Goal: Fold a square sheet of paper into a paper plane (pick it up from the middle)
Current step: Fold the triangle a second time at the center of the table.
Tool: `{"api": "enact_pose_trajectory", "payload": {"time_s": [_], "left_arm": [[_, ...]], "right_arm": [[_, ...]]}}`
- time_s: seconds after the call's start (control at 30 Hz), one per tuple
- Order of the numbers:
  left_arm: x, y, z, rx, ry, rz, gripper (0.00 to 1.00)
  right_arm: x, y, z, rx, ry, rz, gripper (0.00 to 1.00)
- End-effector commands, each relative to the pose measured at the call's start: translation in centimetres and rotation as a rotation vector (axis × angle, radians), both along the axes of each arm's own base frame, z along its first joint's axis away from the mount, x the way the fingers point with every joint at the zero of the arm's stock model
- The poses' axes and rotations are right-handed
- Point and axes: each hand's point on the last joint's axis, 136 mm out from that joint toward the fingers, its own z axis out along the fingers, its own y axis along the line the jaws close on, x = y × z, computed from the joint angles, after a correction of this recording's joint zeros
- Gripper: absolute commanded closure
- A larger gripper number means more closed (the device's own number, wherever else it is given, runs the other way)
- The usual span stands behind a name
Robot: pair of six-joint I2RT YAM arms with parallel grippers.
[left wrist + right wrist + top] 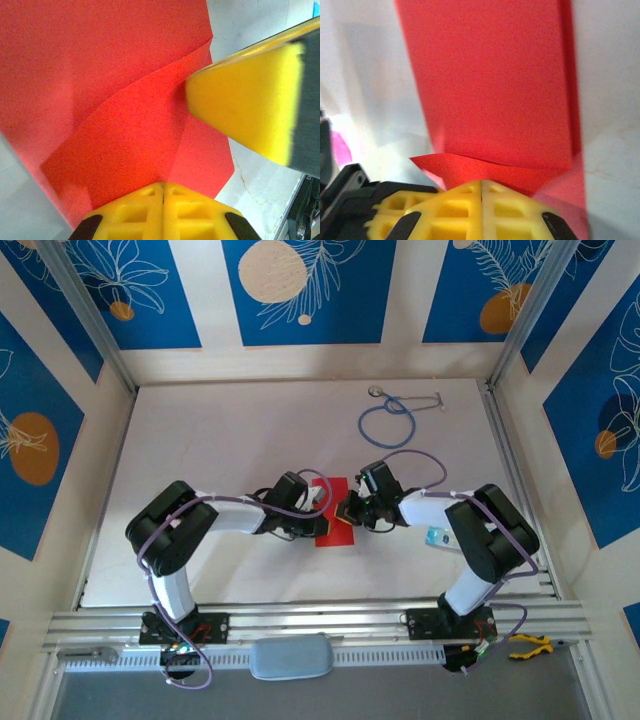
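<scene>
The red paper (335, 528) lies toward the near edge of the table (200, 450), right between the left gripper (163, 188) and the right gripper (481, 186). Both have their fingers pressed together.

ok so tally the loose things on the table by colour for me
red: 1, the partly folded paper sheet
blue: 1, the stethoscope
pale blue and white: 1, a small item by the right arm, too small to identify
total: 3
</scene>
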Motion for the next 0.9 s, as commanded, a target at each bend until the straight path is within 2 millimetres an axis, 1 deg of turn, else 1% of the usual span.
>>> {"api": "enact_pose_trajectory", "payload": {"time_s": [0.0,0.07,0.1,0.17,0.23,0.3,0.53,0.77,0.87], "left_arm": [[-2.4,3.0,-3.7,0.155,0.127,0.006,1.00],[-2.3,3.0,-3.6,0.156,0.122,0.009,1.00],[-2.2,3.0,-3.5,0.156,0.120,0.010,1.00],[-2.1,3.0,-3.5,0.158,0.115,0.016,1.00],[-2.1,3.0,-3.5,0.159,0.116,0.015,1.00],[-2.1,3.2,-3.6,0.163,0.112,0.020,1.00],[-2.4,3.3,-3.8,0.158,0.122,0.022,1.00],[-2.6,3.2,-4.1,0.151,0.134,0.024,1.00],[-2.6,3.2,-4.2,0.145,0.139,0.025,1.00]], "right_arm": [[-0.9,1.2,0.8,0.055,-0.020,0.077,1.00],[-1.4,1.6,0.0,0.046,0.000,0.090,1.00],[-1.6,1.4,-0.8,0.022,0.023,0.085,1.00],[-2.0,0.2,-2.7,-0.050,0.081,0.045,1.00],[-2.1,-0.9,-4.4,-0.088,0.106,0.013,1.00],[-1.9,-1.8,-5.1,-0.092,0.102,-0.012,1.00],[0.5,-3.0,-4.1,-0.063,0.023,-0.055,1.00],[2.5,-5.4,-4.1,-0.020,0.013,-0.146,1.00],[3.2,-6.2,-3.6,-0.004,0.005,-0.169,1.00]]}}
